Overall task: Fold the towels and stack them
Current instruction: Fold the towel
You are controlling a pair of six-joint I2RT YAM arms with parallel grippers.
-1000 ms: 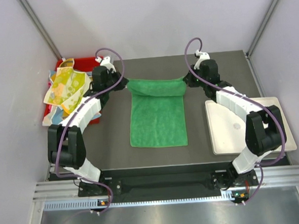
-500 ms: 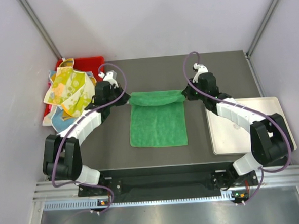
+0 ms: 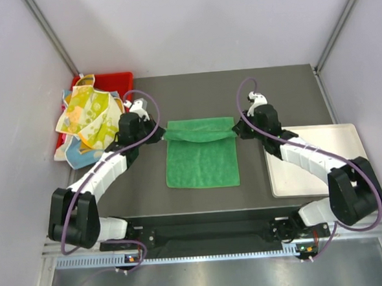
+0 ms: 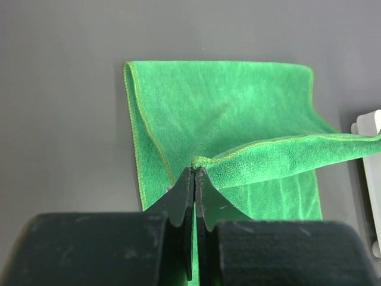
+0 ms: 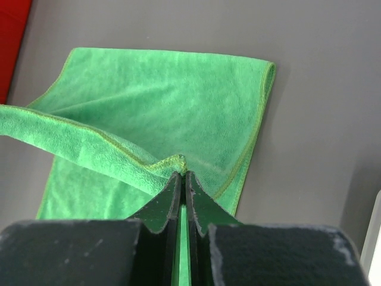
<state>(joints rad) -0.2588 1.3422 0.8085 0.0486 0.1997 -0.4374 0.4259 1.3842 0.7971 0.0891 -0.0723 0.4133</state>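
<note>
On the dark tabletop (image 3: 285, 92), midway between the two arms, the green towel (image 3: 202, 165) lies with its near part flat and its far edge lifted and drawn back over itself, so a raised band of cloth spans its width above the flat layer. The left tool (image 4: 194, 174) has its jaws pressed together on the left far corner of that edge; in the left wrist view the hem bunches right at the tips and the lifted strip runs off toward the right of the view. The right tool (image 5: 183, 174) is likewise clamped on the right far corner, the pinched hem puckered at its tips. Between the two tools the held edge hangs in a shallow curve. At the far left corner a heap of patterned towels (image 3: 85, 117), a yellow pastel one uppermost, spills out of the red bin (image 3: 112, 78). A white tray (image 3: 322, 174) sits on the right side, partly under the right arm and apart from the green towel.
</note>
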